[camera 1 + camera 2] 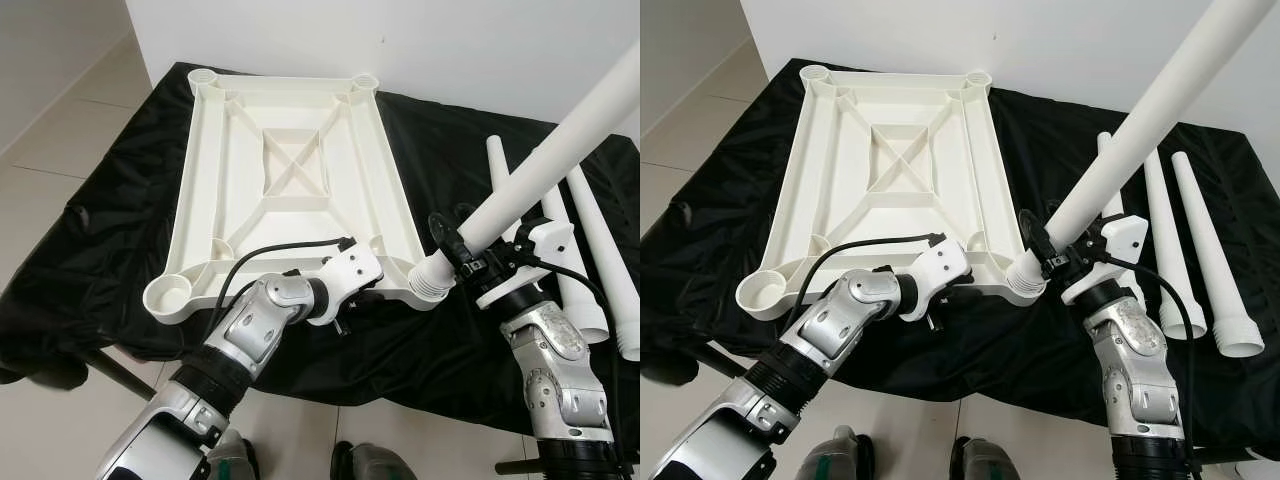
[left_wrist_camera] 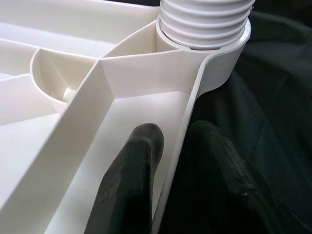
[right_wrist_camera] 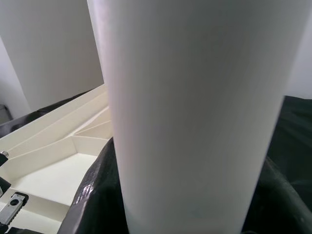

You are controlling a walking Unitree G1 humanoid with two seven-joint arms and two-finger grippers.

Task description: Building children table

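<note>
Right now the first leg is going in: the right gripper (image 1: 1048, 250), its fingers clamped around the white table leg (image 1: 1120, 165), is setting the leg's threaded end into the near right corner socket (image 2: 220, 58) of the upturned tabletop (image 1: 290, 180). Just left of that socket, the left gripper (image 2: 181, 146) is pinching the tabletop's near rim between its narrowly spread fingers. Next, I judge, the leg needs turning upright and screwing home, while the spare legs (image 1: 1188, 240) are lying right of the tabletop.
</note>
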